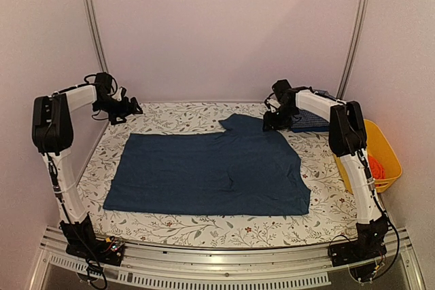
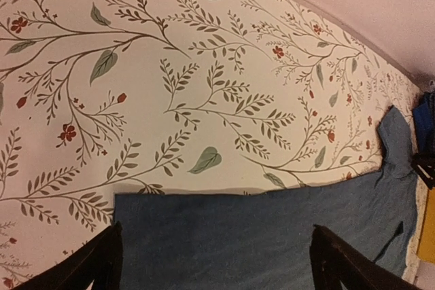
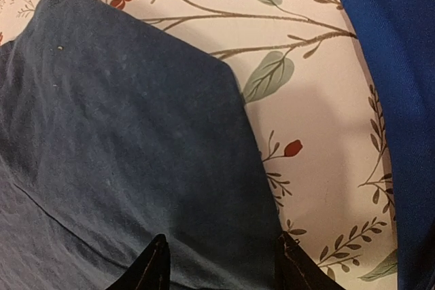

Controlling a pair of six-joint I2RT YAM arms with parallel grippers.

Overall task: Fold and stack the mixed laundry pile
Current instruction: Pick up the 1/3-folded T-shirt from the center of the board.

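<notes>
**Navy garment (image 1: pixel 211 168) spread flat for folding**

It is lying across the table (image 1: pixel 178 116). The right gripper (image 1: pixel 275 121) is straddling its far-right flap; pinching or not, I cannot tell. The left gripper (image 1: pixel 129 109) is hovering wide open near the far-left edge, likely to take that corner.

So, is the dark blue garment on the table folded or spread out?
Spread out: the dark blue garment lies flat and wide on the table, one flap toward the right gripper.
</notes>
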